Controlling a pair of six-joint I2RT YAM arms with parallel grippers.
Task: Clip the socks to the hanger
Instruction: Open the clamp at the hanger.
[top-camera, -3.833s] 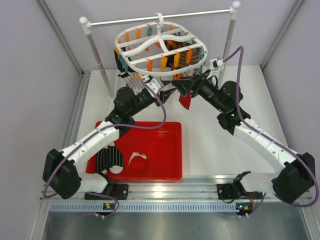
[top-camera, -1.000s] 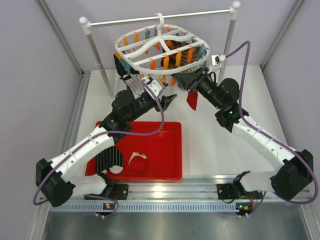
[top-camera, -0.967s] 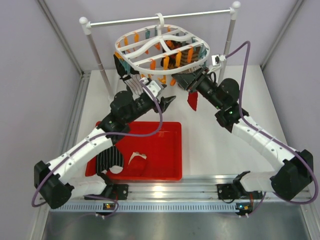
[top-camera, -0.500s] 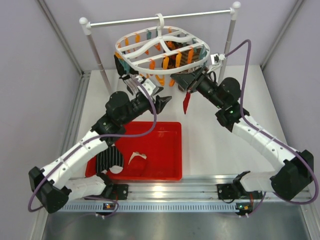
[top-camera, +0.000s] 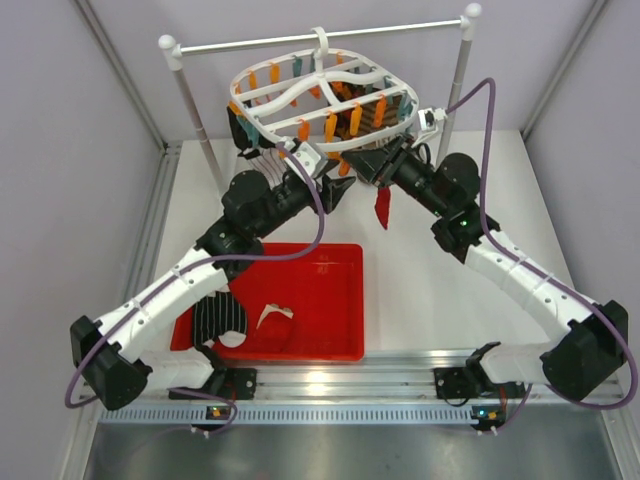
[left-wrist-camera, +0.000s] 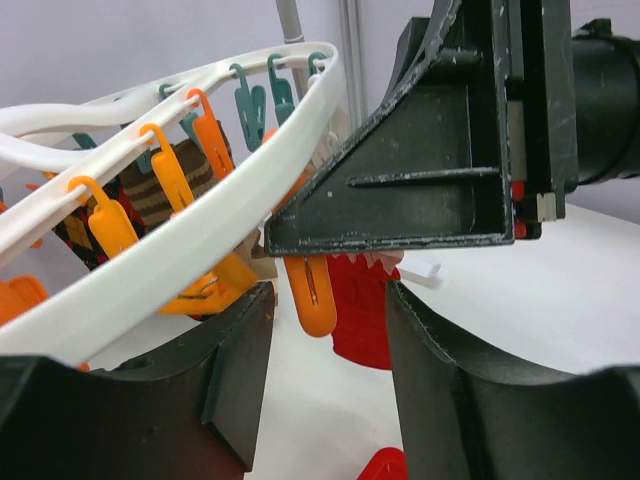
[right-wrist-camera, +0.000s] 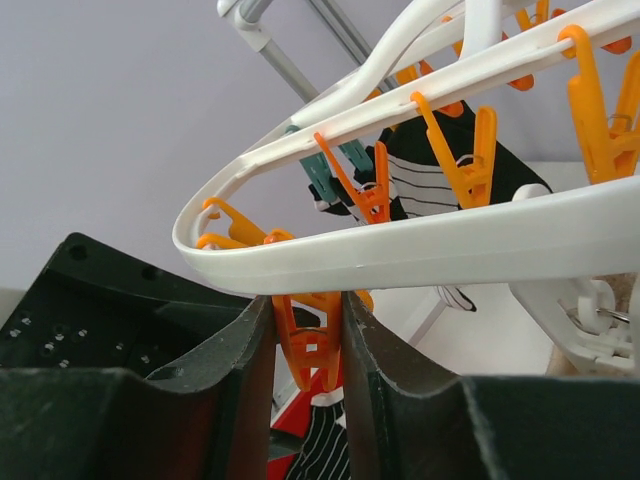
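The white hanger (top-camera: 300, 92) hangs from the rod with orange and teal clips. My right gripper (top-camera: 372, 165) is under its front rim, and in the right wrist view (right-wrist-camera: 310, 325) it is shut on an orange clip (right-wrist-camera: 312, 350) below the rim (right-wrist-camera: 420, 250). A dark red sock (top-camera: 383, 205) dangles just below that gripper. I cannot tell what holds it. My left gripper (top-camera: 337, 192) is open and empty, its jaws either side of the orange clip (left-wrist-camera: 312, 295), with the red sock (left-wrist-camera: 362, 315) behind. A black striped sock (top-camera: 220, 320) and a red sock with white trim (top-camera: 272, 322) lie in the tray.
The red tray (top-camera: 330, 300) sits on the table at front left. The white rod (top-camera: 380, 27) on two posts carries the hanger at the back. Striped socks (right-wrist-camera: 430, 180) hang clipped on the hanger's far side. Grey walls close in on both sides.
My left gripper has moved up and right, back under the hanger's front rim beside the right gripper. The red sock has swung slightly right. The right gripper stays at the clip.
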